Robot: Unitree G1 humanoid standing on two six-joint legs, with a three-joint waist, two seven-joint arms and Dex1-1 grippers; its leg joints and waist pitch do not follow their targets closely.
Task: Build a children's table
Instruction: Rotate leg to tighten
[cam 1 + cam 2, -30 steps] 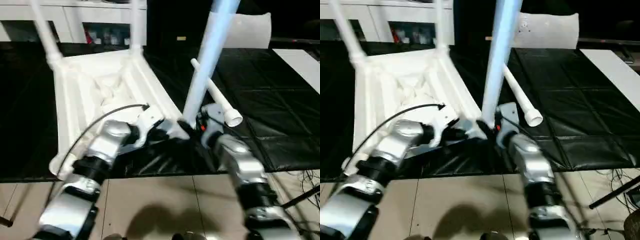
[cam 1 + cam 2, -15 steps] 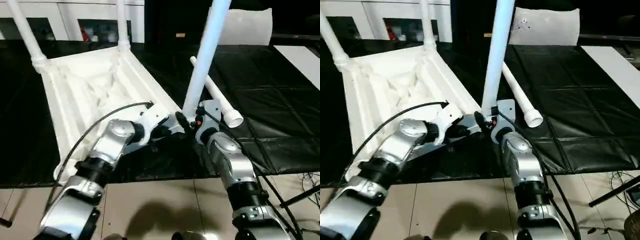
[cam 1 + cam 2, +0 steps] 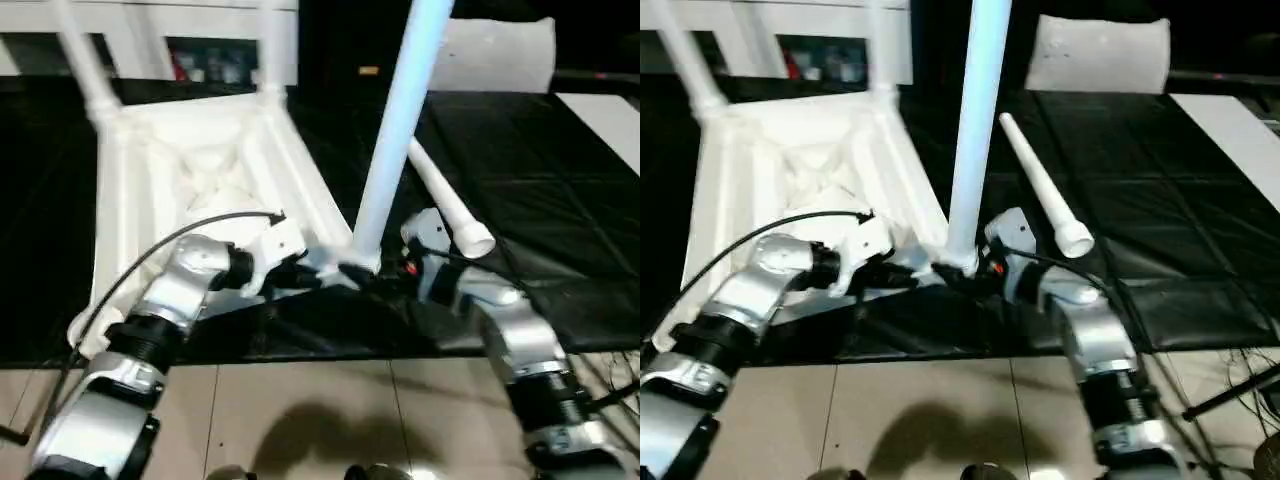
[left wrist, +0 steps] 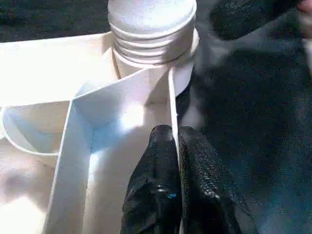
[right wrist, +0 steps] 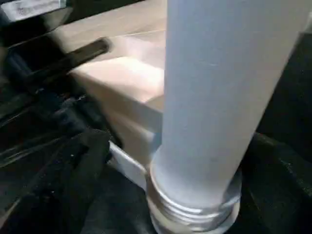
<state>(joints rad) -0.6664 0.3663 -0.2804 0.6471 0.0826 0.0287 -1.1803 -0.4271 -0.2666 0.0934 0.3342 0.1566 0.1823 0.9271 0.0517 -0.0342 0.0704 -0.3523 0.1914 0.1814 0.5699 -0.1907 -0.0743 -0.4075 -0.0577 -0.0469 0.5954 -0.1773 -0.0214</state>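
The children's table tabletop (image 3: 200,170) lies upside down on the black mat, ribbed underside up. Two white legs (image 3: 85,60) (image 3: 272,50) stand in its far corner sockets. A third leg (image 3: 395,130) stands upright in the near right corner, its threaded base (image 4: 152,29) seated in the socket. A fourth leg (image 3: 450,200) lies loose on the mat to the right. My left gripper (image 4: 174,146) is shut on the tabletop's thin rim wall just beside that corner. My right gripper (image 3: 375,278) is open at the leg's base, one finger (image 5: 85,161) on each side and clear of the tube (image 5: 214,97).
White glass-door cabinets (image 3: 150,30) line the back. A white cushion-like pack (image 3: 495,55) and a flat white sheet (image 3: 605,120) lie at the far right of the black mat (image 3: 540,180). Tiled floor (image 3: 300,410) runs along the near edge, with cables (image 3: 615,390) at the right.
My right gripper has opened off the upright leg's base and the right forearm has drawn back to the right. The left gripper keeps its hold on the rim. The camera has shifted.
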